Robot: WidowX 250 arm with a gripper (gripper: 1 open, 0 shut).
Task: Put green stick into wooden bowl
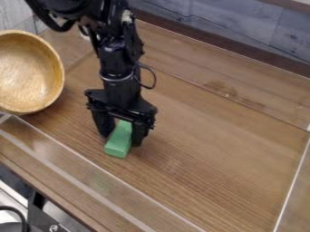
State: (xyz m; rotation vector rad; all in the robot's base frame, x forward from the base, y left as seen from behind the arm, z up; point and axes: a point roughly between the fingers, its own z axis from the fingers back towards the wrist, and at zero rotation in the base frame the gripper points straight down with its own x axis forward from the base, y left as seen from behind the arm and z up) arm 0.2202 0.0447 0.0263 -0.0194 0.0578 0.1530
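Note:
The green stick (119,141) lies on the wooden table, a small bright green bar. My gripper (122,133) points straight down over it, open, with one black finger on each side of the stick. I cannot tell whether the fingers touch it. Part of the stick's upper end is hidden behind the fingers. The wooden bowl (27,72) is tilted at the far left, its light tan inside facing the camera, well apart from the gripper.
A clear low wall (49,136) runs along the table's near left edge and another (291,195) along the right. Bare wood tabletop (230,118) stretches to the right of the arm. A grey brick wall stands behind.

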